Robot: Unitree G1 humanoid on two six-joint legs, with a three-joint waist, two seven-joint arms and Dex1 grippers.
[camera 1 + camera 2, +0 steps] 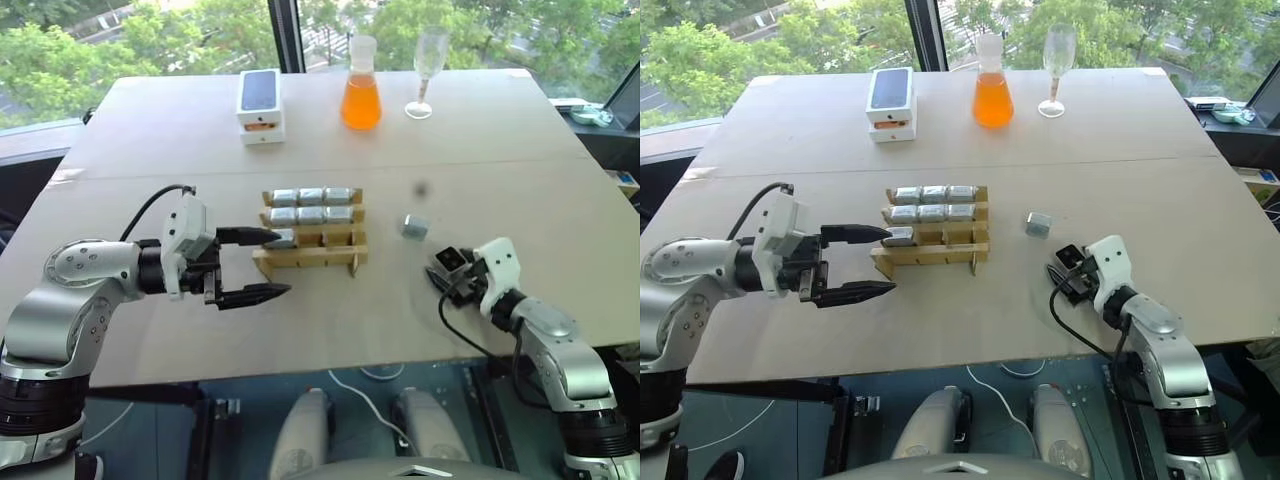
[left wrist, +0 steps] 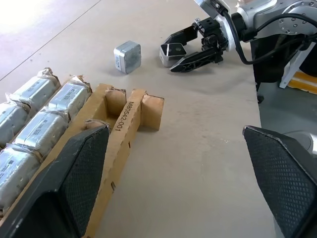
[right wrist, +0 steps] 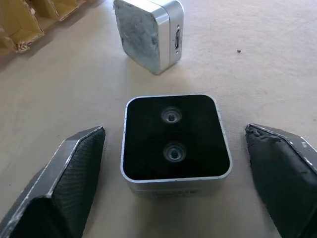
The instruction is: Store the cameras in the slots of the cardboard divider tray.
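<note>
The cardboard divider tray (image 1: pixel 340 259) lies at the table's middle. Several silvery cameras (image 1: pixel 311 195) fill its two far rows, and one camera (image 1: pixel 285 238) sits in the left slot of the near row. My left gripper (image 1: pixel 277 264) stands open just left of the tray, its upper fingertip by that near-row camera. One loose camera (image 1: pixel 414 227) lies right of the tray. Another camera (image 3: pixel 176 136), dark lens face up, rests on the table between the fingers of my right gripper (image 1: pixel 448 268), which is open with gaps on both sides.
At the table's far side stand a white phone box (image 1: pixel 259 105), a flask of orange liquid (image 1: pixel 361 95) and a wine glass (image 1: pixel 428 70). The table's near edge (image 1: pixel 330 368) runs just below both arms.
</note>
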